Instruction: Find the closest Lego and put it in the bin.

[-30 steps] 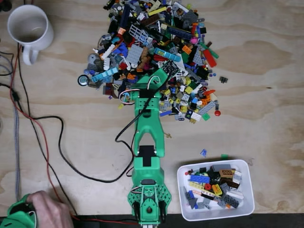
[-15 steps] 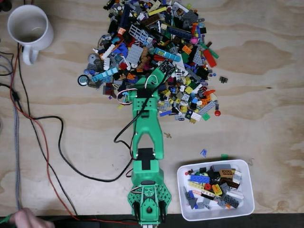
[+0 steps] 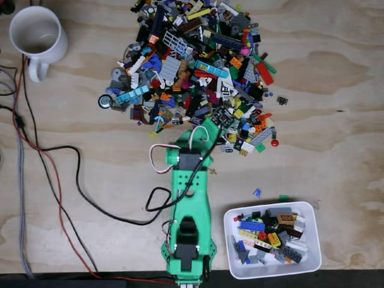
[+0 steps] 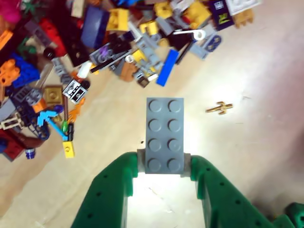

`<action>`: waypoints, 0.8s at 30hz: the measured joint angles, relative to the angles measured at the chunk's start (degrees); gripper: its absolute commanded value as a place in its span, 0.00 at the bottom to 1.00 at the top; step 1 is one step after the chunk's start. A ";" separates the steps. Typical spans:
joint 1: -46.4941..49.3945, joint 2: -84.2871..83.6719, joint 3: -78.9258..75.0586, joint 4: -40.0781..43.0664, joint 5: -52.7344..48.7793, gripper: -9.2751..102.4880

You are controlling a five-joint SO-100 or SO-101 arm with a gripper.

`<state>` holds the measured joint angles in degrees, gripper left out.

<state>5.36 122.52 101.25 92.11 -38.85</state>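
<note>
With a grey two-by-four Lego plate [image 4: 165, 135] clamped between them, the green fingers [image 4: 164, 166] hover above the bare counter [image 4: 266, 71].
Held by one end, it clears the brick pile [image 3: 195, 72]; the white bin [image 3: 312, 240] sits to the arm's right in the fixed view.

Fixed view: the arm's base [image 3: 187, 270] is cut off by the bottom edge, and the Lego pile [image 3: 192, 66] by the top edge. Wrist view: the gripper [image 4: 164, 164] holds the grey brick's [image 4: 164, 128] near end; distant pieces blur.
</note>
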 measured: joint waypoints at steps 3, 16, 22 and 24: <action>11.69 4.13 0.00 2.72 -5.80 0.09; 60.12 8.88 8.61 -2.99 -27.33 0.10; 73.39 9.23 12.74 -7.47 -34.80 0.18; 74.97 9.76 14.85 -9.05 -36.39 0.20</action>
<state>80.33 132.28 116.10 83.06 -75.23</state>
